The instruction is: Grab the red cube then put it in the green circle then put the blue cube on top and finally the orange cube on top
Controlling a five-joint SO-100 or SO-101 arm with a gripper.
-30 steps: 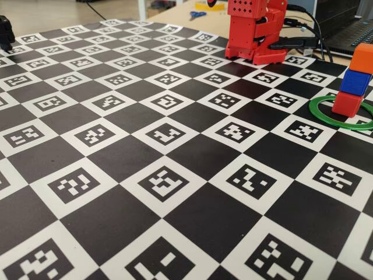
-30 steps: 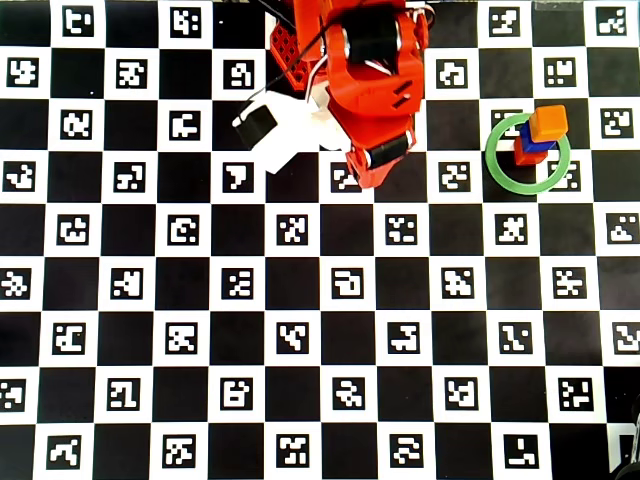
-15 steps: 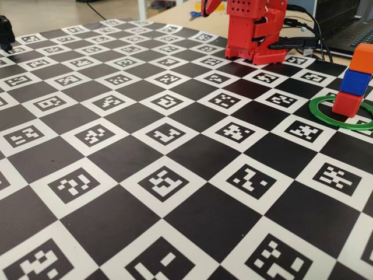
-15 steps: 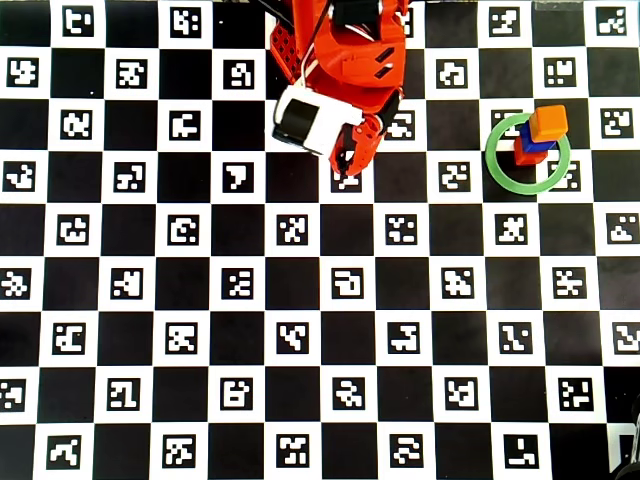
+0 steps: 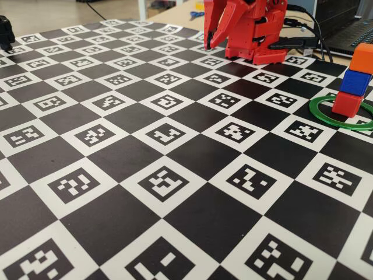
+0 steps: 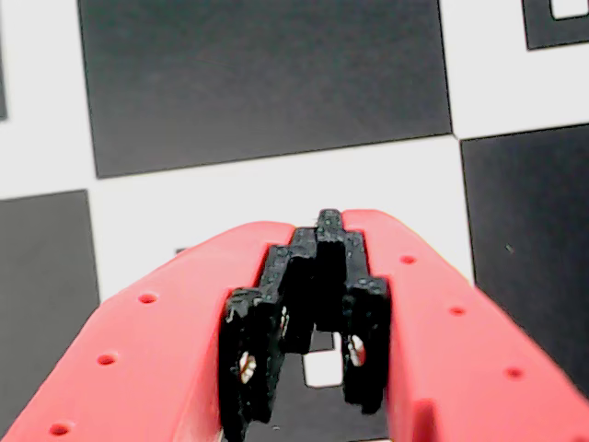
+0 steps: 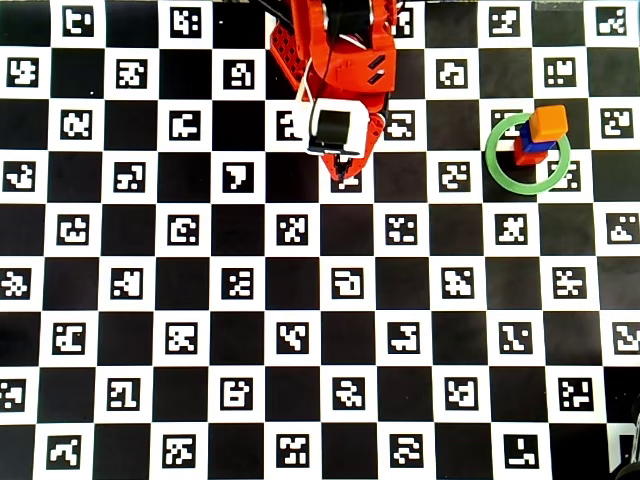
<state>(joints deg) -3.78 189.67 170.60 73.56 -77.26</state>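
The red cube (image 5: 347, 104) stands inside the green circle (image 5: 342, 124) at the right edge of the fixed view. The blue cube (image 5: 355, 83) sits on it, and the orange cube (image 5: 364, 58) sits on the blue one. From above, the orange cube (image 7: 548, 122) covers part of the blue cube (image 7: 536, 146), and the red cube (image 7: 522, 157) shows below them, within the green circle (image 7: 491, 155). My gripper (image 7: 345, 175) hangs close to the arm's base, pointing down at the board, far left of the stack. In the wrist view my gripper (image 6: 329, 221) is shut on nothing.
The arm's red base (image 5: 256, 41) stands at the board's far edge, with black cables (image 5: 303, 42) running off to its right. A black object (image 5: 6, 32) sits at the far left corner. Blue scissors (image 5: 197, 14) lie on the table beyond the board.
The arm has swung and turned its wrist, bringing the gripper down to point at the board in front of the base. The three-cube stack has not moved.
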